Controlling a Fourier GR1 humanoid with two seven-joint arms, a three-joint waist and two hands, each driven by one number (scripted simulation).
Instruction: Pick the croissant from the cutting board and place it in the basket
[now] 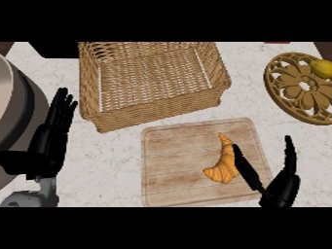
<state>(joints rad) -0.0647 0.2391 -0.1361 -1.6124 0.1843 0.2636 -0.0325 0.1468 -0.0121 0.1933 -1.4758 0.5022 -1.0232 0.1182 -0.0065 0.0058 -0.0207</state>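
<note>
Head view
Croissant [224,164]: seen lying on the cutting board [175,160], in the board's right half, at the lower centre-right of the frame; its narrow tip is turned toward the top of the frame and its broad end toward the bottom.
Right hand [278,187]: shown at the lower right, over the board's lower right corner; its fingers are held straight and spread apart, with nothing clasped. One digit [246,168] is seen just right of the croissant, alongside its broad end; whether contact is made cannot be told. The other finger is raised well to the right, off the board's edge.
Left hand [47,141]: found at the left of the frame, fingers up and apart, nothing held, resting beside a large round grey object at the left edge.
Basket [154,109]: woven, placed at the upper centre, just above the board.
Trivet [305,90]: a carved round wooden piece at the upper right, with a yellow fruit [326,68] on its upper edge.
Counter [111,165]: pale and marbled.
</note>
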